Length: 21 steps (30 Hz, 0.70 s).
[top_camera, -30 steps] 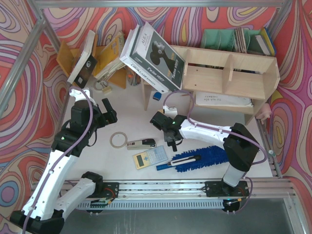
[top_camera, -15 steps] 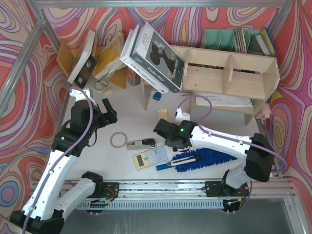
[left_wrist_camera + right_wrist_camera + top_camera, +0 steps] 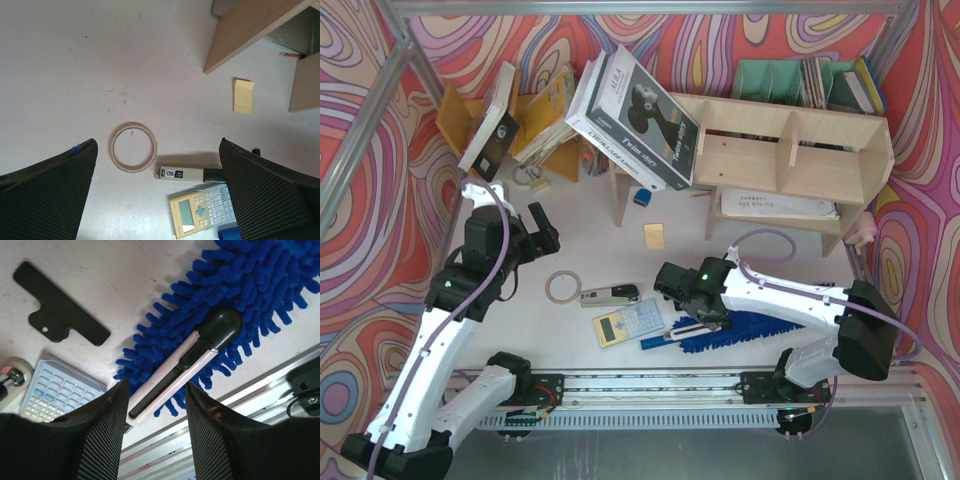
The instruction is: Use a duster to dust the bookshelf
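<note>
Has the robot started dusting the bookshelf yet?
Nothing looks done yet. The blue duster lies flat on the table. The right gripper hangs open above it, over a black-and-white rod lying on its fluff. The left gripper is open and empty. Left to do: grab the duster and wipe the bookshelf.

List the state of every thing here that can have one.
duster: lying flat, not gripped.
black-and-white rod: lying across the duster, one end between the right gripper's fingers.
right gripper: open, low over the rod.
left gripper: open, empty, above the ring.
bookshelf: standing upright.
calculator: flat, face up.
</note>
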Motion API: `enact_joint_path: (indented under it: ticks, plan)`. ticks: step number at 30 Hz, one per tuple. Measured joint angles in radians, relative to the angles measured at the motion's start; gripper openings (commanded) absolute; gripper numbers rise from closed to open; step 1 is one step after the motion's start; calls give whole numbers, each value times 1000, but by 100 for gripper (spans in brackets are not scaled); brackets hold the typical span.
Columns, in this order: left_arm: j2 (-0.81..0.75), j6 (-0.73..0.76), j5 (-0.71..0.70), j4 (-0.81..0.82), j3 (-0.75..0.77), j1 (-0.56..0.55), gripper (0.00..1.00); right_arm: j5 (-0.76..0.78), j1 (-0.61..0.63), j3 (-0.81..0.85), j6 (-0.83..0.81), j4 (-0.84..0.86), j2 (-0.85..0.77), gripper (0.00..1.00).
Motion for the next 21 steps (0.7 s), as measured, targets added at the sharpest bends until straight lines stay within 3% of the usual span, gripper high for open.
enact_joint_path:
  ticks: [21]
  plan:
    - [-10,-3,0,-7,0,0,99,-101,0,-97,140,9,-36,50]
